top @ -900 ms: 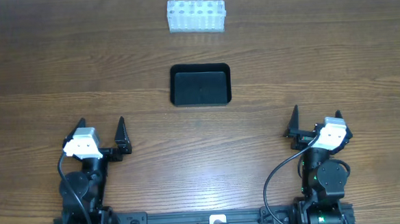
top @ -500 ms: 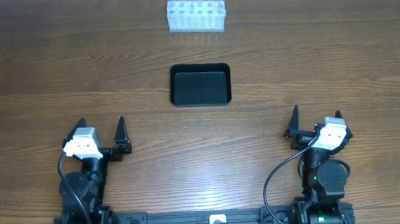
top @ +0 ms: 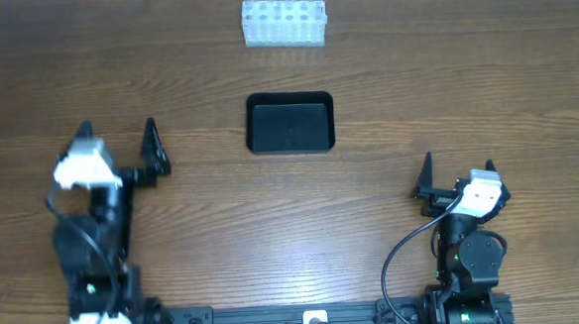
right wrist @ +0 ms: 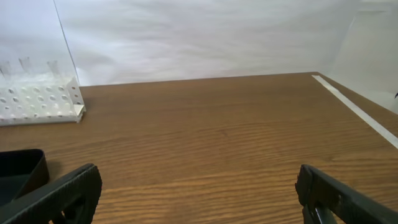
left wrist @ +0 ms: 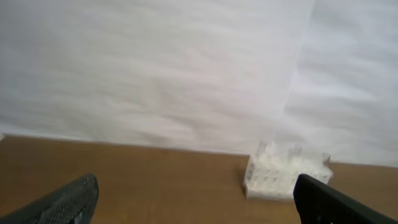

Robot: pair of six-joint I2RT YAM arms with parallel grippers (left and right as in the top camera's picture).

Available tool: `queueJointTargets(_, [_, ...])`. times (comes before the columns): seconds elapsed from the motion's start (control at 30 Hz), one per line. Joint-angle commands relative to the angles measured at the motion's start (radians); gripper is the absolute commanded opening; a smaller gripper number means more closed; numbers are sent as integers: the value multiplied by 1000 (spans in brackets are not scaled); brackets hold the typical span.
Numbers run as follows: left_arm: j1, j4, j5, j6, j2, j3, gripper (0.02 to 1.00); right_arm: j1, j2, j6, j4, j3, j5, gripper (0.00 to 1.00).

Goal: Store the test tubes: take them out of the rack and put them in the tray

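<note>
Both gape released: left claw (top: 118,126) held high, right claw (top: 458,161) tucked low.

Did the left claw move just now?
Yes. The left gripper went up the top view and slightly left: its tips were below the black tray, and now they are level with it.

My overhead camera looks straight down on the brown wooden table (top: 444,84) from well above. My left wrist camera sits high, facing across the table toward a white wall (left wrist: 155,68), with the clear plastic test tube rack (left wrist: 285,177) far off. My right wrist camera faces likewise, catching that rack and a corner of the black rectangular tray (right wrist: 22,171); the overhead view shares both.
</note>
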Motion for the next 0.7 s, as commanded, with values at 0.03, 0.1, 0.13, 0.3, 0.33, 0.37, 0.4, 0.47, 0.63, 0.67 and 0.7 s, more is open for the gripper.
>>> queueJointTargets(0.03, [-19,-29,40,12,261,237,996,0,-10,3,-1,-6,13,991])
queueJointTargets(0.1, [-52,-68,28,12,391,350,998,0,-10,3,-1,-6,13,991])
queueJointTargets(0.13, [-68,-79,14,12,437,389,996,0,-10,3,-1,-6,13,993])
queueJointTargets(0.3, [-194,-153,-130,11,702,619,993,0,-10,3,-1,-6,13,993])
queueJointTargets(0.33, [-223,-176,-161,11,762,677,998,0,-10,3,-1,-6,13,991])
queueJointTargets(0.37, [-246,-198,-185,11,815,728,993,0,-10,3,-1,-6,13,991])
queueJointTargets(0.4, [-264,-220,-206,11,858,772,996,0,-10,3,-1,-6,13,991])
queueJointTargets(0.47, [-307,-287,-266,11,989,907,996,0,-10,3,-1,-6,13,993])
queueJointTargets(0.63, [-340,-404,-324,-19,1227,1153,996,0,-10,3,-1,-6,13,993])
queueJointTargets(0.67, [-340,-422,-323,-23,1262,1190,996,0,-10,3,-1,-6,13,991])
queueJointTargets(0.7, [-340,-445,-324,-30,1300,1232,993,0,-10,3,-1,-6,13,991])
